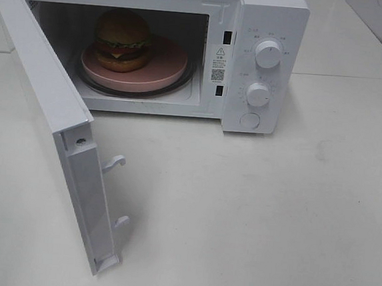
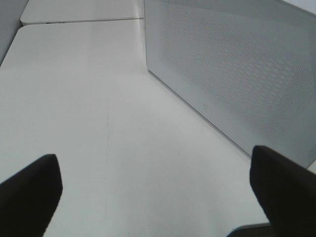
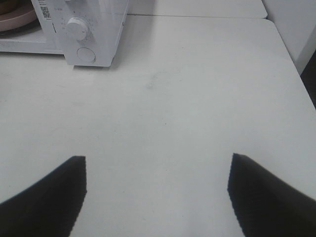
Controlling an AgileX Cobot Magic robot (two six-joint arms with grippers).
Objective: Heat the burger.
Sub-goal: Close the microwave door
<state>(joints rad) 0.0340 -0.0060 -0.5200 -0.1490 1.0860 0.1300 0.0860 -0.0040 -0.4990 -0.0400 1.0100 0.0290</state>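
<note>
Shows the burger [image 1: 123,40] upright on a pink plate [image 1: 172,73] inside the microwave [image 1: 272,13], left of the cavity's middle, with the plate on the glass turntable [image 1: 182,87]. Shows glossy brown bun halves with green lettuce, a red slice, yellow cheese and a dark patty between them, stacked straight with nothing spilled.

Shows the door [image 1: 42,83] wide open, hinged at the cavity's left edge and running out toward the front of the table [image 1: 271,223], two latch hooks [image 1: 114,164] bare on its free edge.

Places the left gripper [image 2: 153,155] low over the table just beside the door's perforated outer face, jaws apart and empty. Places the right gripper [image 3: 157,159] well apart from the microwave, facing its control panel, likewise spread and holding nothing. Finds neither gripper in the high view.

Judged from this layout: loading done, door closing next. Turns on the door lying between the left gripper and the burger, so a sideways push on the outer face near the free edge would swing it shut. Favours the left arm for that push and the right arm for the knobs [image 1: 268,54].
</note>
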